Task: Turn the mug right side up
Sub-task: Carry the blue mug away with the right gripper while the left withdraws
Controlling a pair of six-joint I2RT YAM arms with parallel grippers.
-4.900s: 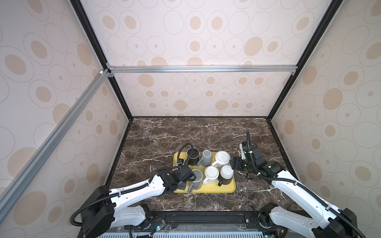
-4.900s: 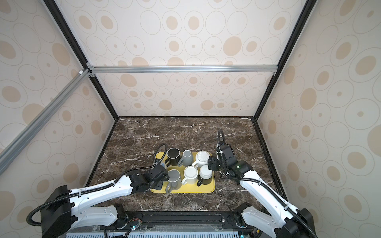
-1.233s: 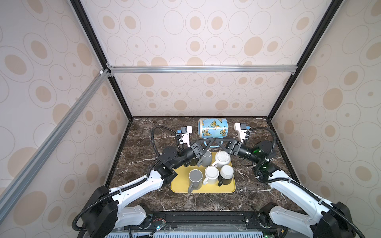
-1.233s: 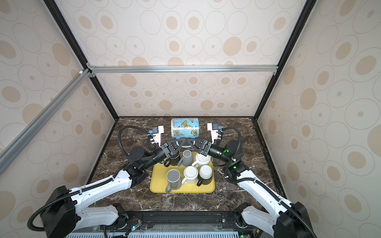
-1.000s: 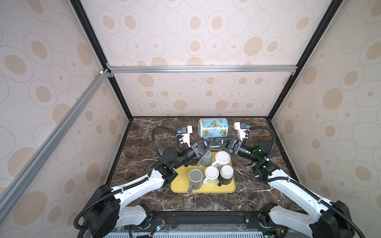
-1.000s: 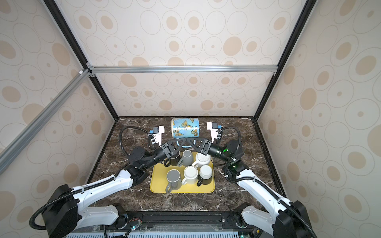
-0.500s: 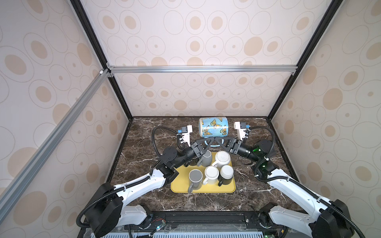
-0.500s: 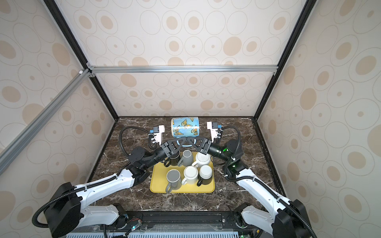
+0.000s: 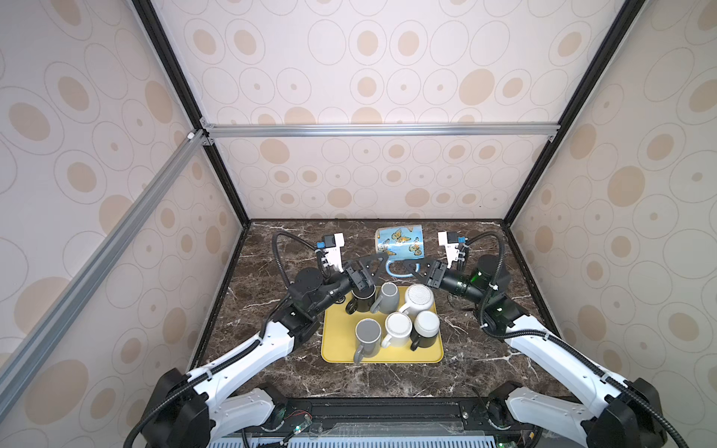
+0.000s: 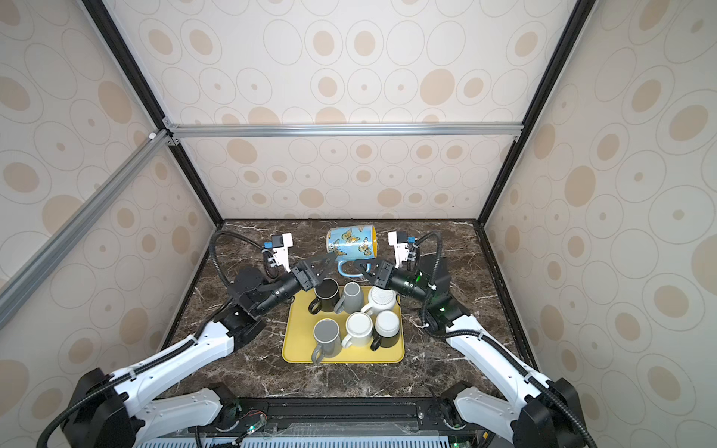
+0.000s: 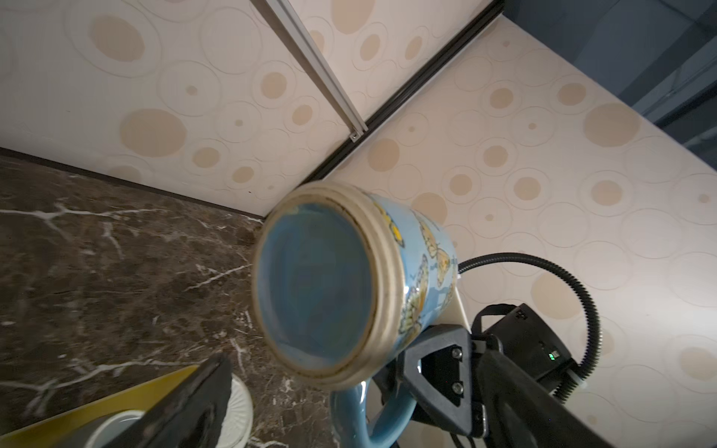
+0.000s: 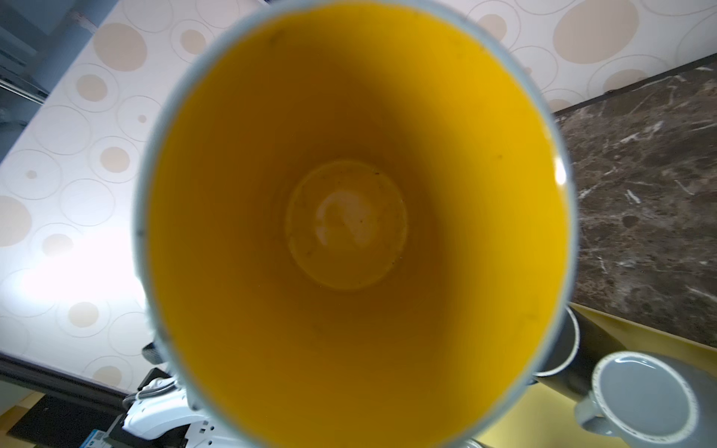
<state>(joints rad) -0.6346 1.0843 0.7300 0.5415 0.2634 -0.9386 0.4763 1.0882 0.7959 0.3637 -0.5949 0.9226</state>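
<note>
- Count: one blue mug (image 9: 399,241), six plain mugs (image 9: 398,329), one tray (image 9: 337,349), two grippers.
- Blue mug: it is clear of the worktop (image 9: 271,349), in the air above the tray's back edge, about midway between the worktop's left and right edges. It lies on its side with the base to the left, the yellow mouth to the right and the handle (image 9: 399,270) hanging down.
- Right gripper (image 9: 406,266): it is closed on the handle from the right and carries the blue mug alone.
- Left gripper (image 9: 378,263): its jaws stand wide apart just left of the handle and hold nothing. In the left wrist view one of its fingers (image 11: 186,407) sits well clear of the mug base.
- Tray: yellow, it rests on the worktop at mid-width, nearer the front edge.
- Plain mugs: two black, two grey and two white, all on the tray in two rows of three, packed toward its right edge.
- Obstructions: the left gripper hangs over the black mug (image 9: 364,300) at the tray's back left. The two grippers face each other closely under the blue mug. The mug's yellow inside fills most of the right wrist view.
</note>
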